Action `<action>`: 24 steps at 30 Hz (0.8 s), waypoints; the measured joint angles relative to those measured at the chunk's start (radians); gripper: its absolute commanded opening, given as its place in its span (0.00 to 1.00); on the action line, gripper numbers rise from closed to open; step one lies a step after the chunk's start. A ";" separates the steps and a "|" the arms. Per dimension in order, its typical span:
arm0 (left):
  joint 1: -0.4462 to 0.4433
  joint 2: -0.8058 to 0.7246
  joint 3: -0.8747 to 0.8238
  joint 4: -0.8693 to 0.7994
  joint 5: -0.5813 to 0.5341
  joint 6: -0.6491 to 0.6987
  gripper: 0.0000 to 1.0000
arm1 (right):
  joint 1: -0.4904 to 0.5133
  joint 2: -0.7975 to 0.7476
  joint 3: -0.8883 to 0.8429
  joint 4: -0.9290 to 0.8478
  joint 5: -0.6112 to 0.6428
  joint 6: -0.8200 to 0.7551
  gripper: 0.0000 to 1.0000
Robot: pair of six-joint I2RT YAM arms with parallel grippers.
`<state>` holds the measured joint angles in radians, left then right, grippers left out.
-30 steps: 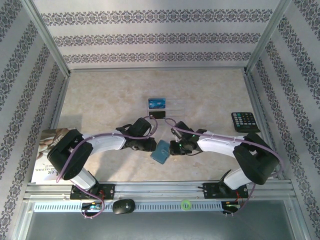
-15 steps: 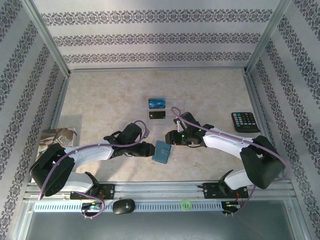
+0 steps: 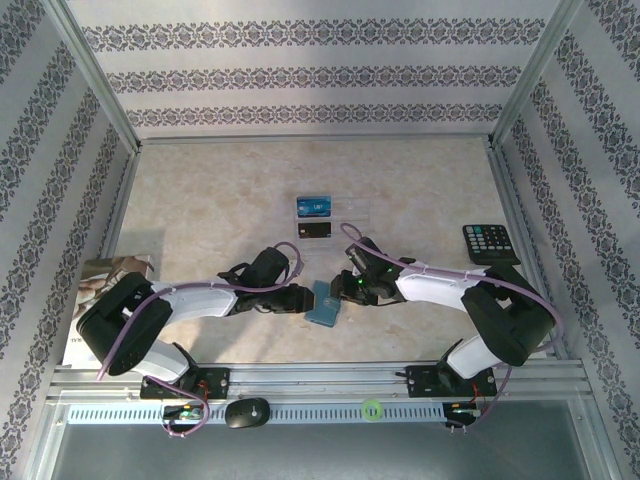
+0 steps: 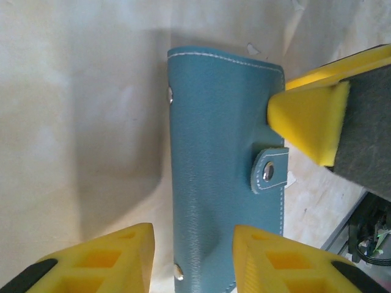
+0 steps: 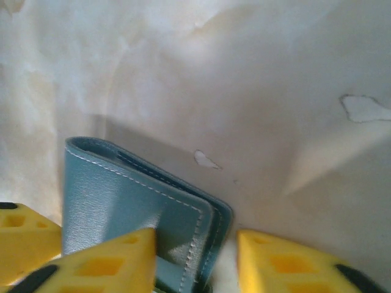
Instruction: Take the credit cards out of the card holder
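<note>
Two sets of jaws at the closed card holder on the table: left gripper spread over it; right gripper parted astride its corner.

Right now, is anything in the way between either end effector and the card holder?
Nothing visible is. The left end effector and the right end effector are both already at the teal card holder, jaws apart over its edges. It lies folded on the table.
</note>
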<state>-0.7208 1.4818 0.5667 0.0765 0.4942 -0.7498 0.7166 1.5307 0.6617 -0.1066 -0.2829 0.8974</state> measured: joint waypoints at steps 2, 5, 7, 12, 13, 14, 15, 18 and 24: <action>0.000 0.002 0.000 0.001 0.004 0.000 0.40 | 0.002 0.026 0.013 0.039 -0.017 0.004 0.18; 0.001 0.002 0.000 0.008 0.006 0.000 0.43 | 0.001 0.034 0.016 0.069 -0.027 -0.004 0.06; 0.005 0.001 -0.002 0.010 0.008 0.000 0.46 | -0.006 0.032 0.016 0.082 -0.033 -0.017 0.00; 0.030 -0.050 -0.043 0.063 0.030 0.000 0.49 | -0.026 0.009 -0.006 0.120 -0.056 -0.063 0.00; 0.035 -0.060 -0.053 0.082 0.034 0.000 0.49 | -0.035 0.000 -0.016 0.132 -0.068 -0.070 0.00; 0.040 -0.070 -0.064 0.104 0.038 0.000 0.50 | -0.049 -0.013 -0.027 0.146 -0.084 -0.079 0.00; 0.044 -0.078 -0.074 0.123 0.043 -0.001 0.51 | -0.061 -0.024 -0.034 0.156 -0.098 -0.087 0.00; 0.066 -0.116 -0.119 0.203 0.056 -0.011 0.52 | -0.097 -0.070 -0.040 0.172 -0.139 -0.110 0.00; 0.094 -0.151 -0.169 0.391 0.090 -0.028 0.52 | -0.156 -0.188 -0.040 0.209 -0.225 -0.140 0.00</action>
<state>-0.6270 1.3308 0.3981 0.4675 0.5842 -0.7780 0.5606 1.3422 0.6212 0.1028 -0.5083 0.7574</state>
